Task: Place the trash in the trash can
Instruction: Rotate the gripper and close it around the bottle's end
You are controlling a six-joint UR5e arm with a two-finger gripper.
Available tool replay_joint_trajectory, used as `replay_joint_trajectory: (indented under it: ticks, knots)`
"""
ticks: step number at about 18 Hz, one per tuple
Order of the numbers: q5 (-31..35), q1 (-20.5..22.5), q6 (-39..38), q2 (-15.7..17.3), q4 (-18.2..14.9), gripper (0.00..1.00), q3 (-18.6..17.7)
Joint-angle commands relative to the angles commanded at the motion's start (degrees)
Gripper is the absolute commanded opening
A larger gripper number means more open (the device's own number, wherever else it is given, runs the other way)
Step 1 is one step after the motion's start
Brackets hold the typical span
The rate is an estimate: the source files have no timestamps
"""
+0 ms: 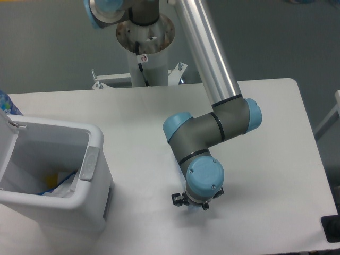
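Gripper (194, 204) parts show as black finger pieces poking out on both sides from under the arm's blue wrist cap (204, 179), low in the middle of the frame; the fingers are set apart, so the gripper is partly open, but whether they hold anything cannot be told. The wrist hangs directly over the white table (276, 133), pointing straight down at it.

Only parts of a clear bluish bottle can be seen, beside and below the wrist; the grey elbow and wrist joints cover the rest of it.

At the lower left of the frame stands the white trash can (98, 175), a rectangular bin with rounded corners and a grey handle strip (89, 164) on its right rim. Its hinged lid (6, 139) is swung open and stands up at the far left edge. Inside the bin, at the bottom, lie some pale scraps (61, 186) with a touch of yellow and blue; what they are is too unclear to say. The bin sits well apart from the wrist, to its left.

From the grey elbow a long silver arm tube (204, 50) runs up to the top of the frame, beside the robot's round base post (146, 48) at the table's far edge. A blue-patterned object (8, 103) peeks in at the left edge behind the lid.
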Motion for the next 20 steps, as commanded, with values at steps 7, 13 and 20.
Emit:
replay_joint_trajectory:
  ticks: [7, 13, 20]
  knots:
    - [-3.1, 0.5, -0.1, 1.2, 4.6, 0.55, 0.8]
    - [-7.4, 1.5, -0.8, 2.5, 6.8, 0.55, 3.8]
    - [-20.6, 4.1, -0.3, 9.4, 8.3, 0.55, 4.2]
